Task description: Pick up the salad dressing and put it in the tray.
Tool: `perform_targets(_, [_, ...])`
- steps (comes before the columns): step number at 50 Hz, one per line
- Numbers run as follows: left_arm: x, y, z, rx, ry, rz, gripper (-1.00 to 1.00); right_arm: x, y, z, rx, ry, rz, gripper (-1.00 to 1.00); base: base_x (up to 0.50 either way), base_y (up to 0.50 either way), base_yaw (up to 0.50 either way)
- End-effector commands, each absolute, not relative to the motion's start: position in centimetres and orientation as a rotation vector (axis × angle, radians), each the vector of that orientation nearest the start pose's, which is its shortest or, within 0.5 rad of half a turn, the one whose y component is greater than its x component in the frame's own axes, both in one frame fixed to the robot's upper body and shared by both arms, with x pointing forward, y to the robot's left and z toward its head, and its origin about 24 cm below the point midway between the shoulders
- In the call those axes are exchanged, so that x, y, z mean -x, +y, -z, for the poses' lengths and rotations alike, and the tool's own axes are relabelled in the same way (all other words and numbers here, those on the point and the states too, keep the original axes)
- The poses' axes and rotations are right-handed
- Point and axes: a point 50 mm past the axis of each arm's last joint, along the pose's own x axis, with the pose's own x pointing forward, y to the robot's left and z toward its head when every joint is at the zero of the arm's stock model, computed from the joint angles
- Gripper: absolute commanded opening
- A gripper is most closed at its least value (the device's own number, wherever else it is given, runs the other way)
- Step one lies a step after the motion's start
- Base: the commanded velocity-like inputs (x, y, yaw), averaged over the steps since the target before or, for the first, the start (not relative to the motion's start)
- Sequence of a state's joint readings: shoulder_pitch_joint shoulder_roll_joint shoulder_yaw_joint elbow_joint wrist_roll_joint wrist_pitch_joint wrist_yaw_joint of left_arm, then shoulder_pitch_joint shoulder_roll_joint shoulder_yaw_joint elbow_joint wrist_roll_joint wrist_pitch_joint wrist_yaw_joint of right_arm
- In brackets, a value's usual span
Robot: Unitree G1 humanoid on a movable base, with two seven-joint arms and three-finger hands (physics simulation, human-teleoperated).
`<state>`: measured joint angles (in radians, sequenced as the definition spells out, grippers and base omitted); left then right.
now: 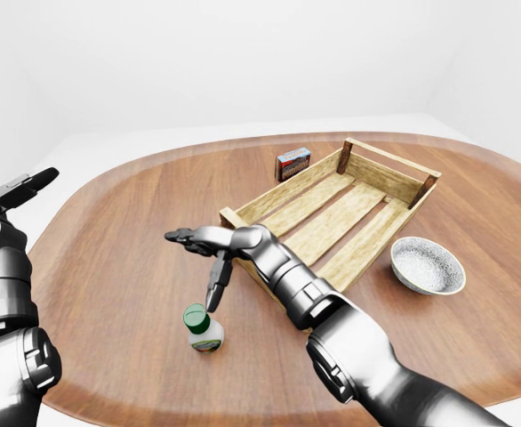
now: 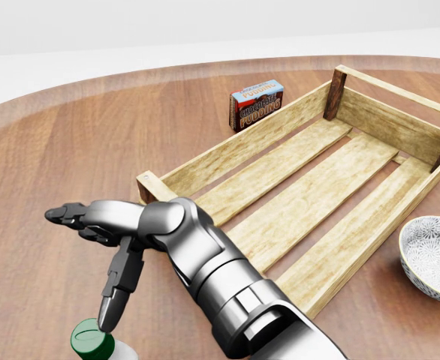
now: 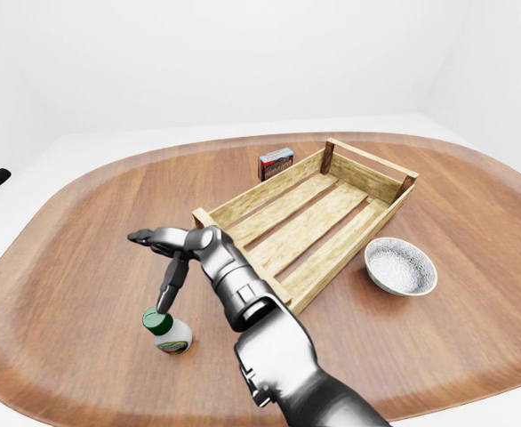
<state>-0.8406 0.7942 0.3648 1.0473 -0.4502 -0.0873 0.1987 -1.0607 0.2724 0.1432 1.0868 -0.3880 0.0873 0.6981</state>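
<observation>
The task is barely begun: the dressing [image 1: 204, 328] stands upright on the bench [image 1: 118, 258], well outside the tray [image 1: 335, 216], and nothing has been lifted. The right robot hand [image 2: 100, 251] hangs just above the bottle, fingers spread; two reach out level, away from the tray, while one finger [image 2: 117, 289] points straight down, its tip just over the green cap, though I cannot tell if it touches. The bottle sits directly below that hand, the tray lies beyond its wrist on the far side from the bottle, and a pudding box [image 2: 256, 103] and a bowl [image 1: 428, 265] stand farther off by the tray. The left robot hand [image 1: 16, 190] is raised well away at the left edge, fingers apparently extended, holding nothing. Left to do: close round the bottle, lift, carry it over the tray wall and set it down.
</observation>
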Motion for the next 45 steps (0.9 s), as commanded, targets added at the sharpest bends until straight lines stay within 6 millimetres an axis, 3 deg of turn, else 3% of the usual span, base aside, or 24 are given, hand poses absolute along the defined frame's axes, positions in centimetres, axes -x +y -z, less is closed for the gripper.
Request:
perform_targets(1, [-31.7, 41.2, -19.1, 0.159, -0.195, -0.824, 1.00, -32.2, 8.3, -9.0, 0.620, 0.281, -1.278, 1.00, 0.00, 0.00, 0.00])
perform_targets(25, [-31.8, 41.0, -18.5, 0.167, -0.176, -0.816, 1.00, -31.0, 7.5, -5.5, 0.887, 0.371, -1.292, 1.00, 0.00, 0.00, 0.00])
perform_targets(38, [-31.8, 41.0, -18.6, 0.171, -0.181, -0.812, 1.00, -30.5, 6.8, -3.9, 0.916, 0.432, -1.297, 1.00, 0.00, 0.00, 0.00])
perform_targets(45, [-31.8, 41.0, -18.4, 0.177, -0.178, -0.808, 1.00, -30.4, 6.6, -3.6, 0.813, 0.460, -1.297, 1.00, 0.00, 0.00, 0.00])
